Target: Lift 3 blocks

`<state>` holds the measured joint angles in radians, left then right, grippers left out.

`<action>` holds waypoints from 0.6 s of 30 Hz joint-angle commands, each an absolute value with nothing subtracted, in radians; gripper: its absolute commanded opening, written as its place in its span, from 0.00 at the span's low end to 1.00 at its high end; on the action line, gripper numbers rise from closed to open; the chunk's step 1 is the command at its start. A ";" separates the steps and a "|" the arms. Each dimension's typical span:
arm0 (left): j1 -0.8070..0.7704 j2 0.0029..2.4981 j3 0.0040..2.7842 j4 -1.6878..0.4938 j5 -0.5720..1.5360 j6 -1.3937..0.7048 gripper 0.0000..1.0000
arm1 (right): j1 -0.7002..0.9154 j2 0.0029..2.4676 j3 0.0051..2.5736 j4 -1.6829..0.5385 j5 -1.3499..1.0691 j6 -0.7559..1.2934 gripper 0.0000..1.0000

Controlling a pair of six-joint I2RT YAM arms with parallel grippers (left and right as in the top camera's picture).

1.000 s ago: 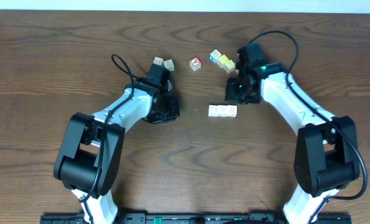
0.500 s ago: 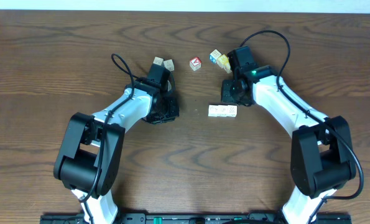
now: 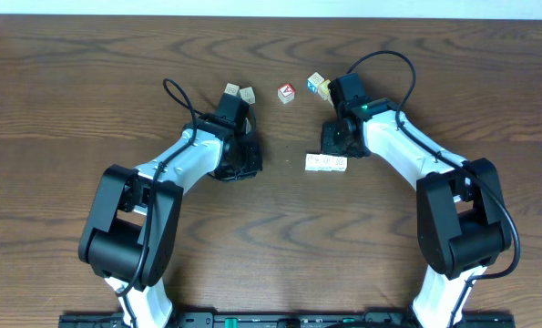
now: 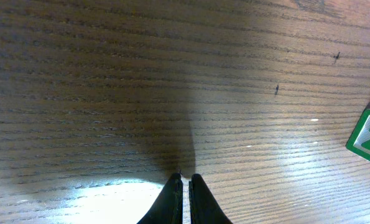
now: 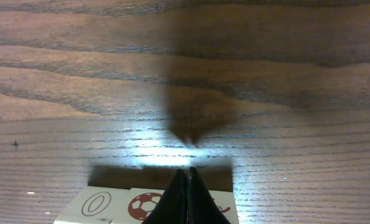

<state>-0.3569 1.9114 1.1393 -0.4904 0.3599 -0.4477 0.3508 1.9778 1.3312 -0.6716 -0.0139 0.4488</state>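
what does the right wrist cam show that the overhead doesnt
Right wrist only: the prints on the blocks, an oval ring and a red ball, and the right gripper shut, its tips by the row's edge.
Overhead only: the whole row of three, both arms, the left gripper, a red cube and other loose cubes beyond the arms.
Both: the blocks and the wood table.

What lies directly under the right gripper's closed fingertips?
A row of small cream cubes on the brown wooden table, showing an oval and a football. The right gripper hides part of the row.
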 commanded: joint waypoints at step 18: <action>-0.352 1.887 1.128 -0.493 0.346 -0.438 0.07 | 0.357 1.981 1.325 -0.676 -0.064 0.462 0.01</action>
<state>-0.3569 1.9114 1.1393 -0.4904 0.3599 -0.4477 0.3508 1.9774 1.3312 -0.6754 -0.0566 0.4488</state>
